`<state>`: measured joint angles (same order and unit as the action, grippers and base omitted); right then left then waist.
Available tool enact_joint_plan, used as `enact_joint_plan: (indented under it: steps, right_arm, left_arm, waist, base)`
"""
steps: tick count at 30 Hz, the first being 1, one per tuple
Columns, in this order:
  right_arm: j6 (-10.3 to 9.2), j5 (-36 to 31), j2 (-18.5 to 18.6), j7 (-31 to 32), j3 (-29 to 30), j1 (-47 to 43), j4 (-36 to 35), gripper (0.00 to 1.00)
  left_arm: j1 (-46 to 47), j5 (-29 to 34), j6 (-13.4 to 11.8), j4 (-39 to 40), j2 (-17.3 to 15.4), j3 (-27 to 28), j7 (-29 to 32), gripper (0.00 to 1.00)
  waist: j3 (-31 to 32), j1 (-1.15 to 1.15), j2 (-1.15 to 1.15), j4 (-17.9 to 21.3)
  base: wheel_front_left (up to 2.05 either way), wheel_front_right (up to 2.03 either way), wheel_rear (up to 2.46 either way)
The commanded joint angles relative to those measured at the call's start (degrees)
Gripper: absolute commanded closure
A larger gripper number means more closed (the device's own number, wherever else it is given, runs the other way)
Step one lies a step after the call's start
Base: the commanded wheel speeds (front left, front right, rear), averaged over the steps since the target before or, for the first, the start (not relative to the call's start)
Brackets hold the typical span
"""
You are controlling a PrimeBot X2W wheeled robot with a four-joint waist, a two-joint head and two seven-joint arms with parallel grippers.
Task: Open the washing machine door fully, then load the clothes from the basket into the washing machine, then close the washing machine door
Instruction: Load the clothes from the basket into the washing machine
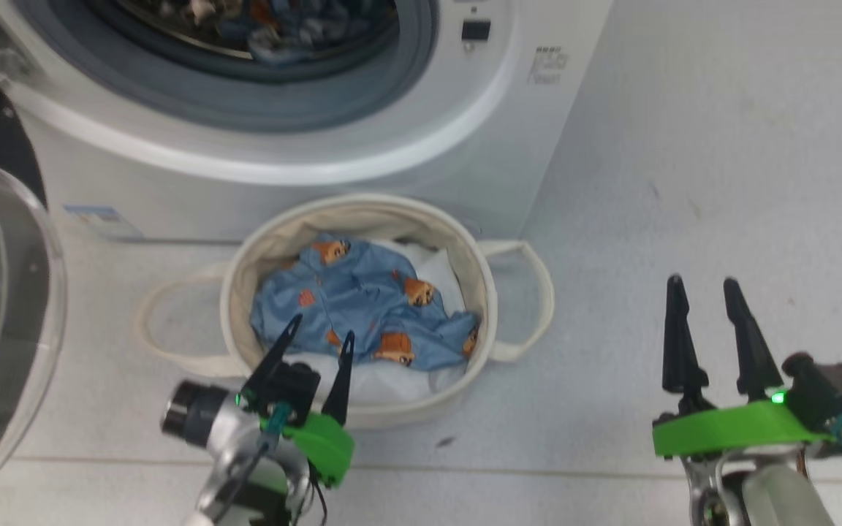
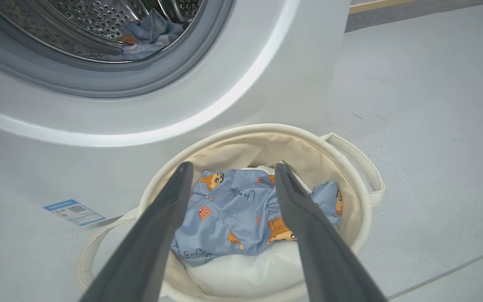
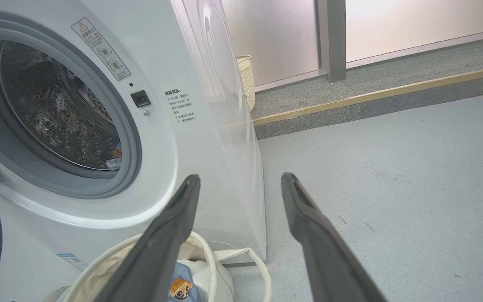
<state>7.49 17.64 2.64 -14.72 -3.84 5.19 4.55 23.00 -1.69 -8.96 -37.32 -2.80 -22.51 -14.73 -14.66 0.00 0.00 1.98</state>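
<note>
Washing machine door point(image 1: 4, 321) hangs wide open at the left, clear glass bowl bulging, glossy black rim behind it. Washing machine point(image 1: 392, 157) itself: white front-loader, grey gasket point(image 1: 245, 102) round the mouth, small blue label point(image 2: 74, 212) low on the front, left side. Steel drum point(image 2: 90, 21) is perforated, w/ clothing in it: a light-blue piece point(image 2: 149, 35) w/ a bit of orange, lying at the drum's bottom edge.

Basket point(image 1: 490, 292), off-white canvas tub w/ two loop handles, sits on the floor point(image 1: 721, 146) right up against the machine's front. Inside is one light-blue garment point(image 1: 362, 307) w/ orange-brown bear prints, crumpled across the middle. It lies on a plain white sheet point(image 1: 392, 383) that shows at the near rim.

Left gripper point(image 1: 323, 326) is tilted in over the basket's near rim. In its wrist view the fingers are spread wide either side of the blue garment, nothing gripped. Contact w/ the cloth: can't tell.

Right gripper point(image 1: 702, 280) sits over bare floor, well right of the basket, fingers pointing fwd, jaws wide apart, empty.
</note>
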Motion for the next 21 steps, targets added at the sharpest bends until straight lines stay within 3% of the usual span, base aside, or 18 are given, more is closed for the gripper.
enact_joint_plan:
  steps: [1, 10, 21]
  right_arm:
    - [0.00, -0.5, 0.2, -0.3, -1.4, 2.6, -2.3, 0.00]
    - [0.00, -0.2, 0.2, -0.3, -3.0, 8.9, -4.3, 0.00]
    - [0.00, 0.0, 0.2, -0.3, -4.5, 14.0, -6.1, 0.00]
  left_arm:
    - [4.4, 1.3, 0.5, -1.5, -1.3, 0.8, -0.3, 0.00]
    - [19.7, 5.1, 3.0, -18.0, -3.6, -2.5, -0.3, 0.00]
    - [35.5, 7.1, 3.7, -33.1, -4.2, -4.8, 0.8, 0.00]
  waist:
    - [-6.8, 0.00, 0.00, 1.3]
    - [-18.9, 0.00, 0.00, 3.9]
    - [-29.3, 0.00, 0.00, 5.8]
  base:
    - [0.00, 0.00, 0.00]
    - [0.00, 0.00, 0.00]
    - [0.00, 0.00, 0.00]
